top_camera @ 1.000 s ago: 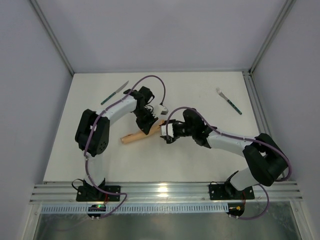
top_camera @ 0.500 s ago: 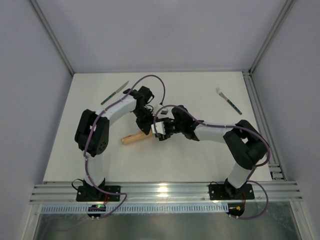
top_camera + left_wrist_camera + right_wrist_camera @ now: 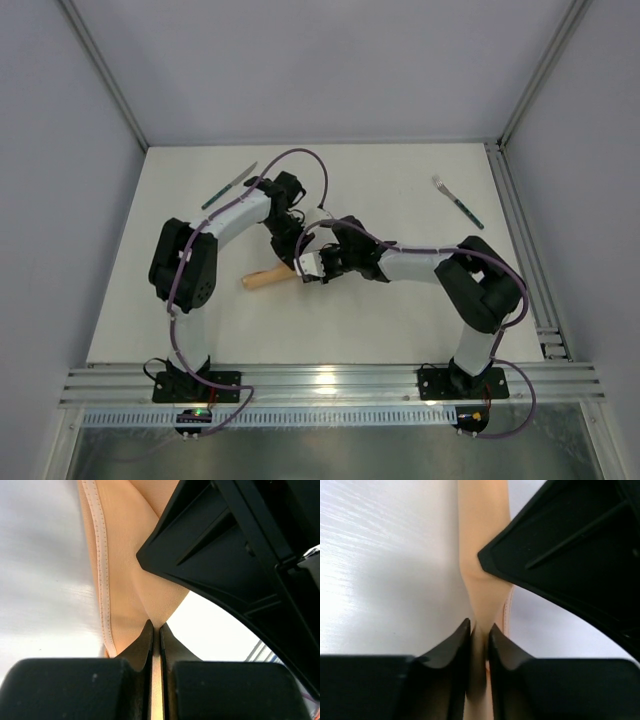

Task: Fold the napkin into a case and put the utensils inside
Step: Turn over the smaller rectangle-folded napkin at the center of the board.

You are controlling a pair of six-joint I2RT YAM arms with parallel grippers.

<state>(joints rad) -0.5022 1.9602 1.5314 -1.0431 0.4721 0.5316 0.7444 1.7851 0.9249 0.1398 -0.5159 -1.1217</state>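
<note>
Peach-orange cloth napkin point(image 3: 266, 278) is folded into a narrow strip near the middle of the white counter point(image 3: 400, 320). It lies flat, long axis running roughly 8 to 2 o'clock. Left end effector point(image 3: 296, 260) is clamped on its 2 o'clock end: jaws closed, thin cloth pinched between them (stitched hem shows along one edge in the left wrist view). Right end effector point(image 3: 309, 266) sits just beside the left one, jaws closed down on the same end of the strip, cloth filling the slim gap. Slim green-handled knife point(image 3: 230, 185) lies at 10 o'clock on the counter, small green-handled fork point(image 3: 457, 201) at 2 o'clock. Both are flat and well apart from the napkin.
</note>
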